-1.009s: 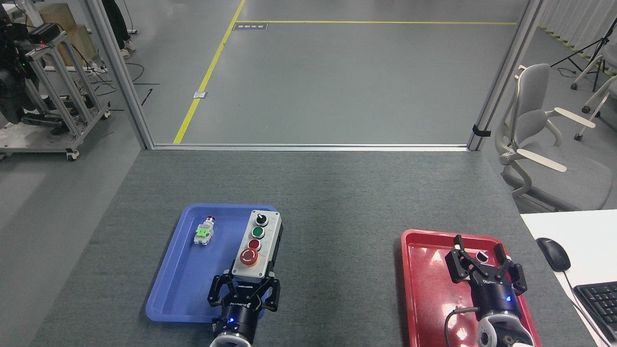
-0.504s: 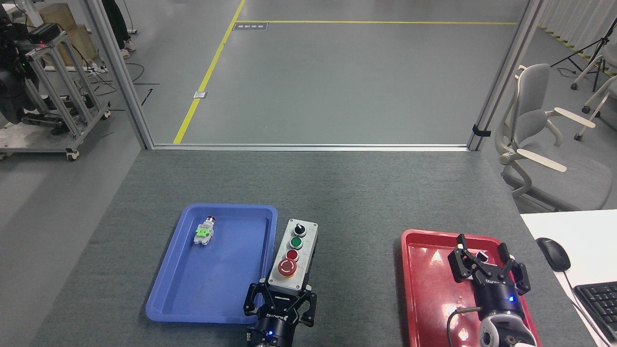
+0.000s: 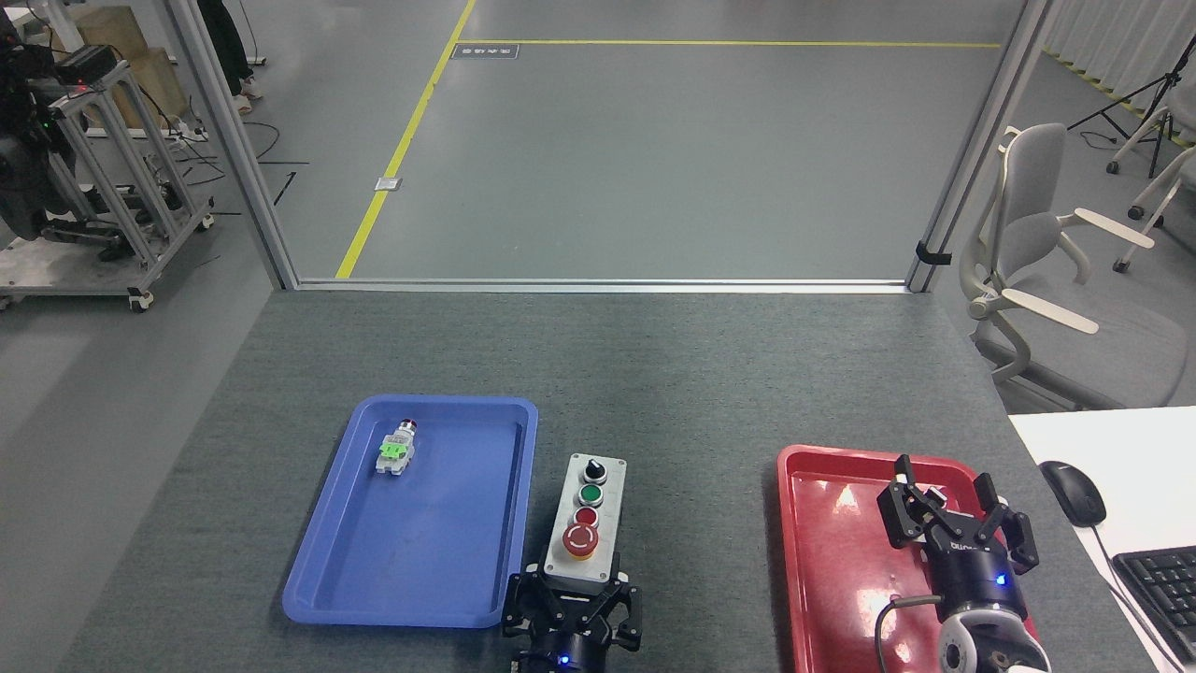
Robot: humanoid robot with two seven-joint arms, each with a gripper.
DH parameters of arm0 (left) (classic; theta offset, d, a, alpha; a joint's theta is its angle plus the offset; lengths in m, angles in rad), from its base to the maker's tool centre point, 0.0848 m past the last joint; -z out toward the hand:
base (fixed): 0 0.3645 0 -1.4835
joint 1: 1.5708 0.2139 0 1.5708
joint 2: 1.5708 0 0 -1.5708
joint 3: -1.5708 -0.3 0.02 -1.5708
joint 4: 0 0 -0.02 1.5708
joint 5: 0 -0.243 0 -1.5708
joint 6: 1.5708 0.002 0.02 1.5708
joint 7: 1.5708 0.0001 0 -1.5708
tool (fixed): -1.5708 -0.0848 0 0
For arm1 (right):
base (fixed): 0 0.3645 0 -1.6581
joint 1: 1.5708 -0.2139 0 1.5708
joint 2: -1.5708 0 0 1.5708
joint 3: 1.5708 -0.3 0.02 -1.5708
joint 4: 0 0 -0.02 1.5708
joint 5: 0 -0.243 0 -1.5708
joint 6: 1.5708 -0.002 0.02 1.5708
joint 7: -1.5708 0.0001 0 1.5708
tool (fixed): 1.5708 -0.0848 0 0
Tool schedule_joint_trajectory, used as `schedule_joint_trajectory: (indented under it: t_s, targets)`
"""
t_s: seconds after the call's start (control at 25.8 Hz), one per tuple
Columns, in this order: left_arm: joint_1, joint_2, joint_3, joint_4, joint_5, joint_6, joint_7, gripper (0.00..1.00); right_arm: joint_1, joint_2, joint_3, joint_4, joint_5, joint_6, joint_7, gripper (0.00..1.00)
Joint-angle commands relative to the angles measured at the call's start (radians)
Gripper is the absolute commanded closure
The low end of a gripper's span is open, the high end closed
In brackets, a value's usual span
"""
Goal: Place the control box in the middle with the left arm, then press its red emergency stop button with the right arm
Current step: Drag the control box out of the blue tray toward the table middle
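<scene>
Left black multi-fingered gripper (image 3: 571, 612) clamps the near end of the oblong light-grey control box (image 3: 585, 525), out of the blue plastic tray (image 3: 327, 561), over bare dark-grey felt table (image 3: 691, 421). Release pending. Right gripper (image 3: 953, 519), fingers spread and empty, over red tray (image 3: 813, 561); big red button (image 3: 580, 538) unpressed.

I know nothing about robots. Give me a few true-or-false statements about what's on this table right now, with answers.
1. The control box lies inside the blue tray. False: it is on bare table between the trays.
2. The left gripper has its jaws around the box's near end. True.
3. The right gripper is pressing the big red button. False: it is over the red tray.
4. A small green part lies in the blue tray. True.
</scene>
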Motion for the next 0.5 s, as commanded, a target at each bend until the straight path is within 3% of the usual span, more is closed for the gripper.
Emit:
schedule_joint_trajectory:
  t_s: [0.0,0.47]
  targets:
    - [-0.054,-0.001,-0.07,0.02,0.093,0.011,-0.006,1.0,0.0,-0.002,-0.01,0.0,0.001,-0.003,-0.001,0.01]
    - [-0.095,-0.001,-0.172,0.033,0.215,0.172,0.001,1.0,-0.003,-0.005,-0.01,0.0,0.003,-0.006,-0.007,0.01]
